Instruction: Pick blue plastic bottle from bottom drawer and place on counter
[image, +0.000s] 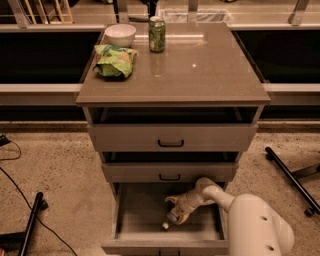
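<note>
The bottom drawer (129, 210) is pulled out below the two shallower drawers. The blue plastic bottle (172, 217), clear with a white cap, lies tilted on the drawer floor with its cap toward the front left. My gripper (177, 210) reaches down into the drawer from the right and is at the bottle's upper end, partly covering it. The white arm enters from the lower right. The counter (200, 75) is the glossy grey-brown top of the cabinet.
On the counter stand a green soda can (157, 34), a white bowl (120, 35) and a green chip bag (115, 60), all at the back left. Black stand legs lie on the floor at left (30, 225) and right (292, 180).
</note>
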